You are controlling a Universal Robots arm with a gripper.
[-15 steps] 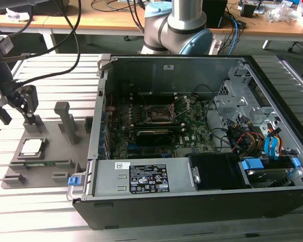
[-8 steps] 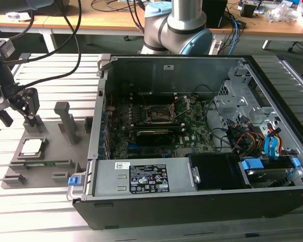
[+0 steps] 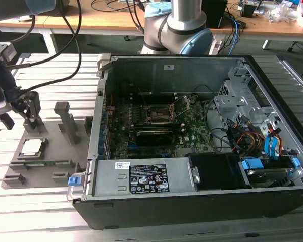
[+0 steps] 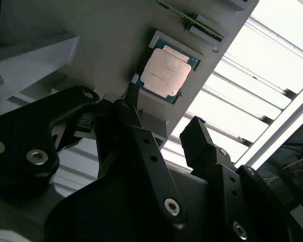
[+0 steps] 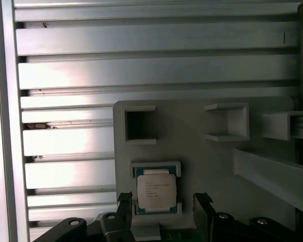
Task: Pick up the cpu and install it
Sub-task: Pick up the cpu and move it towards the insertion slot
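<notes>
The cpu is a small silvery square chip lying flat in a raised pocket of a grey holder plate, at the exterior view's left, outside the computer case. It also shows in both wrist views, as the cpu and the cpu. My gripper hangs just above it, open, its black fingertips apart on either side of the chip and holding nothing. In the second wrist view the gripper stands short of the chip. The black socket frame sits on the motherboard inside the case.
The holder plate carries upright grey posts and a green card strip near its front edge. The open case has a power supply, drive bays and cables. The arm's base stands behind the case, on a slatted aluminium table.
</notes>
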